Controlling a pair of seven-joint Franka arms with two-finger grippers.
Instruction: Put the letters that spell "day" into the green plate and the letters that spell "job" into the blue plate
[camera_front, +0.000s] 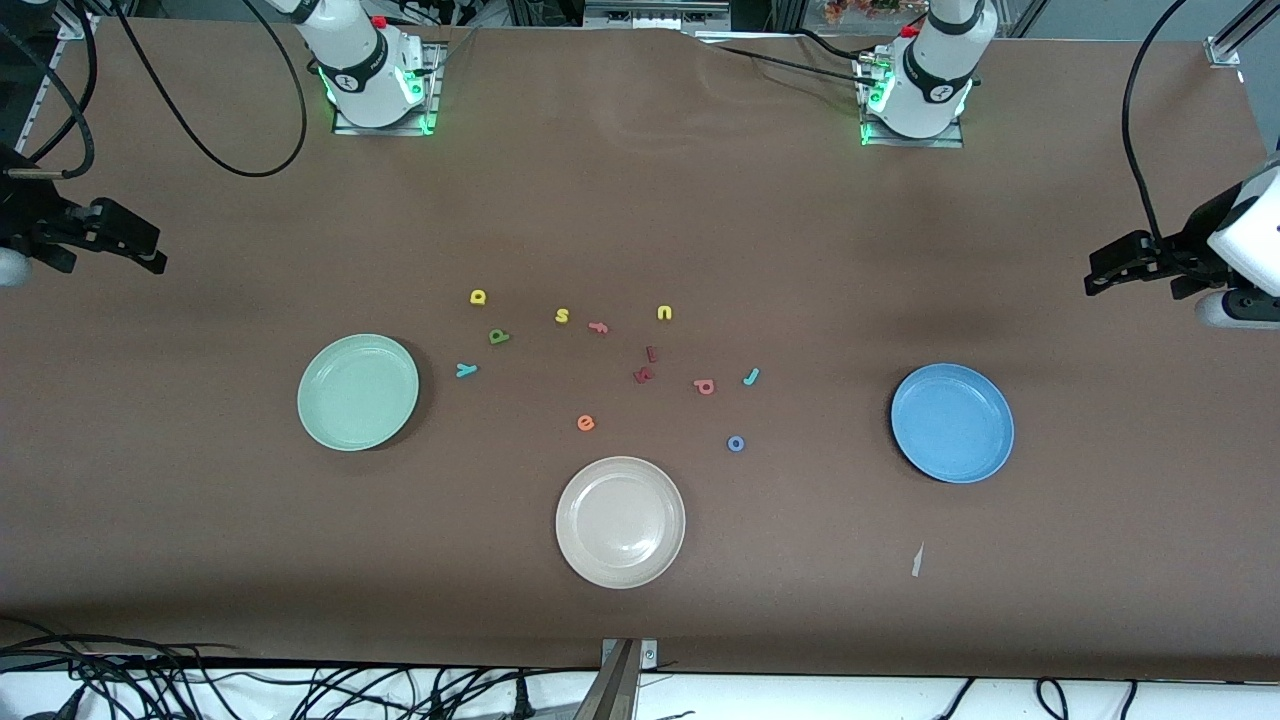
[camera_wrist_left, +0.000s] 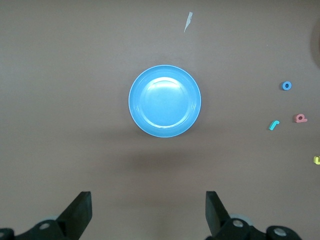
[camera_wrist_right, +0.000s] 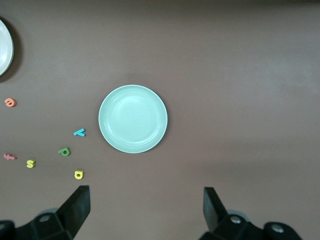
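**Brown tabletop, all letters loose, all three plates empty**

Brown paper-covered tabletop (camera_front: 640, 200). Round pale mint-green plate with raised rim (camera_front: 358, 391) sits toward the right arm's end, nothing in it. Round bright blue plate with raised rim (camera_front: 952, 422) sits toward the left arm's end, also empty. Round beige-white plate (camera_front: 620, 521) lies between them, nearer the front camera.

"Day" letters lie near the green plate: tiny yellow round-bowled letter (camera_front: 478, 296), dark green round-bowled letter (camera_front: 499, 336), teal "y" (camera_front: 466, 370) closest to the plate rim but apart from it.

"Job" letters lie between the beige plate and the blue plate: teal hooked "j" (camera_front: 751, 376), salmon-red "b" shape (camera_front: 705, 386) just beside it, blue ring "o" (camera_front: 736, 443) nearer the camera.

Left claw (camera_front: 1100, 275) waits over the tabletop edge at its end, fingers spread wide, holding nothing. Right claw (camera_front: 150, 255) over the edge at the right arm's end, also wide and empty.
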